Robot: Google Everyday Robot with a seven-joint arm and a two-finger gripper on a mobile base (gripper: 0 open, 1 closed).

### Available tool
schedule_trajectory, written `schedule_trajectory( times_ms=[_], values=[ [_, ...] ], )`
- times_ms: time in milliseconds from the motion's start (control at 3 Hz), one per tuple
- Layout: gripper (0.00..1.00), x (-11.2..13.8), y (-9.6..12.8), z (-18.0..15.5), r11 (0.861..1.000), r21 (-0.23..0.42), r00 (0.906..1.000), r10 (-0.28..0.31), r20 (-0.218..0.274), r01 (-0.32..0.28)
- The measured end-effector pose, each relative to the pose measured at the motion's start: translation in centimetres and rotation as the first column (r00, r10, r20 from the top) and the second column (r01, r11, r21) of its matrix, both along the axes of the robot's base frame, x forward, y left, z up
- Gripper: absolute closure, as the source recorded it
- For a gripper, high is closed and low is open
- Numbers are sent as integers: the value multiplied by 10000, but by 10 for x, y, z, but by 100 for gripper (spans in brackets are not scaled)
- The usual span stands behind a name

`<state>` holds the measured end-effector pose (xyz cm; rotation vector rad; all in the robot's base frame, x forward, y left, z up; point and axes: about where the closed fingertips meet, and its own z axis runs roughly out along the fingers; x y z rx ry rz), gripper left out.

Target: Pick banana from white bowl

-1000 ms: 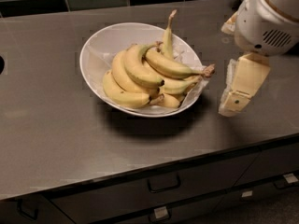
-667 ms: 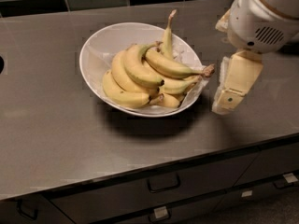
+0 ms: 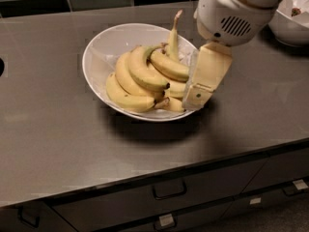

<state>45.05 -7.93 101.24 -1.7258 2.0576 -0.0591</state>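
The gripper (image 3: 195, 98) hangs tilted below the white wrist housing (image 3: 231, 14), which the top edge cuts off. It hides part of the white bowl's (image 3: 94, 52) rim, and its opening cannot be told. The banana (image 3: 141, 73) lies atop the bunch (image 3: 124, 94), just beside the gripper toward the bowl's centre.

Rim of white bowl (image 3: 94, 57) behind hand (image 3: 194, 100)

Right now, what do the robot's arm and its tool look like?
The arm ends in a rounded white housing with a slotted vent and tan band. The tool, at the right rim of the white bowl, is cream, blocky and tapering, with a dark dot.
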Motion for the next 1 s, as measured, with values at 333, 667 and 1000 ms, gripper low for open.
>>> schedule_trajectory(
  times_ms=[333,667,1000],
  values=[
    [0,4,18,1,9974,598,9991,-413,91,407],
    [0,4,18,1,9974,597,9991,-413,91,407],
    [0,11,32,-3,9986,359,9993,-381,-63,383]
  ],
)
